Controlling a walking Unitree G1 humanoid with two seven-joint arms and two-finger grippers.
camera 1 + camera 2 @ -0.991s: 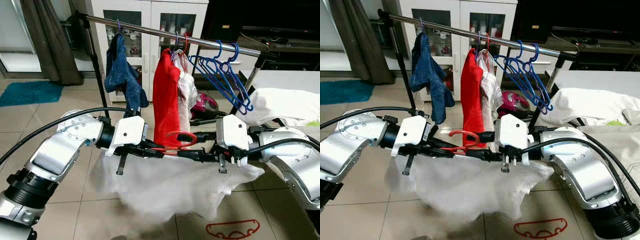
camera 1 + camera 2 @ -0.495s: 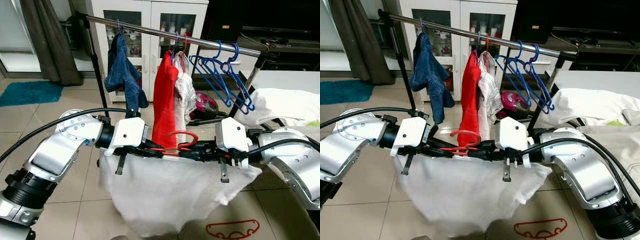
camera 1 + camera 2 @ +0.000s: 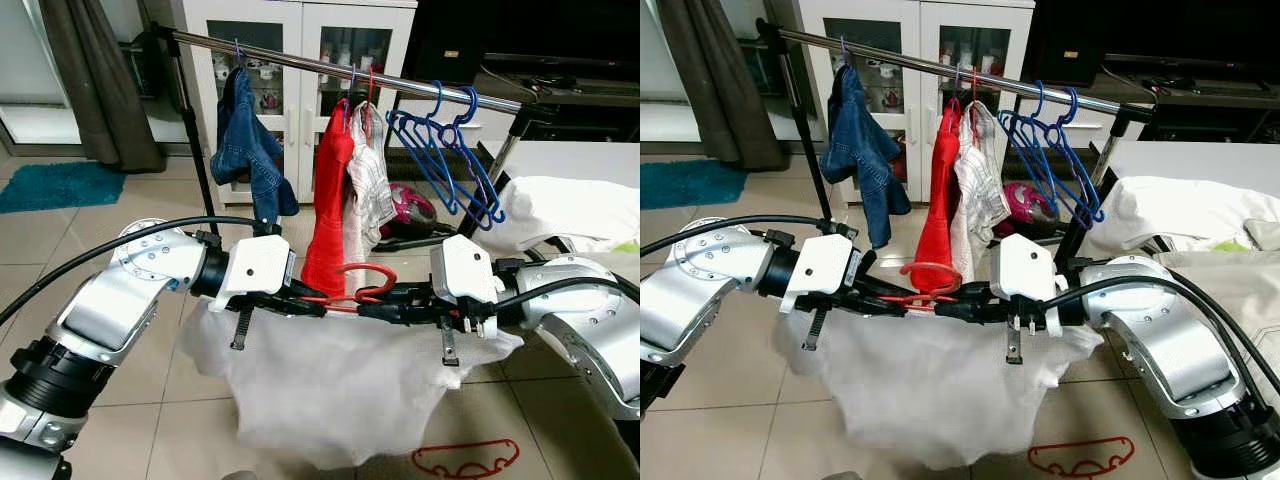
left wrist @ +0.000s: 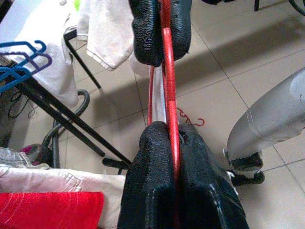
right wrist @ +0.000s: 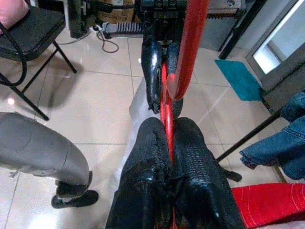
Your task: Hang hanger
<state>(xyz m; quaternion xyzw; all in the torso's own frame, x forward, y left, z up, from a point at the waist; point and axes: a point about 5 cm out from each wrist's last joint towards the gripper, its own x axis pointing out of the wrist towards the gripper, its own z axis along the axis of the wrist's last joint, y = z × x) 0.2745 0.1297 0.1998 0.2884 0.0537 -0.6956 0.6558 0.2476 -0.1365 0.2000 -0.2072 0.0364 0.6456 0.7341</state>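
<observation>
Both end effectors, left [image 3: 312,303] and right [image 3: 372,308], gripped a red hanger [image 3: 362,283] draped with white cloth [image 3: 340,385], seemingly awaiting a lift to the rail [image 3: 330,67].

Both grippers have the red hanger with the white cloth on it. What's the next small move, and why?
Probably raise both arms together. The left gripper and right gripper are shut on the red hanger, held level with the white cloth draped below, but its hook sits well under the rail. The open stretch between the jeans and red garment looks like a workable target.
</observation>
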